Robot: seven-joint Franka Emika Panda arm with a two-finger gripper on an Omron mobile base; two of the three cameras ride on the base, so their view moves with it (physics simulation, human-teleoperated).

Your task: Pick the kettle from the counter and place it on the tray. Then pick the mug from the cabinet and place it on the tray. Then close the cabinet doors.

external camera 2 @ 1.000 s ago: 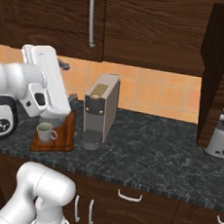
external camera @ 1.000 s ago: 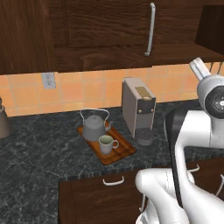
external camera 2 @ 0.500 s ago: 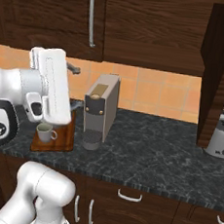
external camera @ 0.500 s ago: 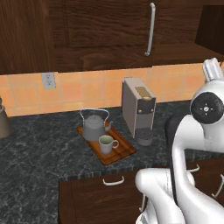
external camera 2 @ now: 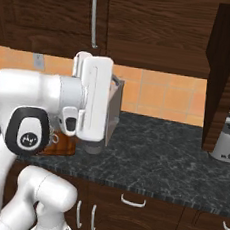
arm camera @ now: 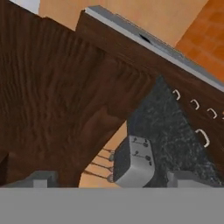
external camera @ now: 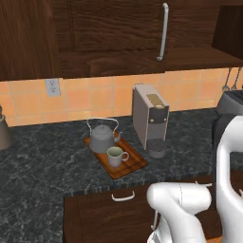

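You've open counter (external camera 2: 182, 159) right of the coffee machine (external camera: 151, 118); the open cabinet door (external camera 2: 223, 73) hangs over it, w/ a grey appliance (external camera 2: 229, 136) behind.

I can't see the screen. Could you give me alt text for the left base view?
A grey kettle and a small off-white mug sit together on a reddish wooden tray on a dark marbled counter. A beige machine stands beside them, under dark wood cabinets.

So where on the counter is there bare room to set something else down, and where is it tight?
Bare counter lies left of the tray, toward the dark pot. More bare stone shows between the beige machine and the grey appliance. It is crowded on the tray, where the kettle and mug stand close together.
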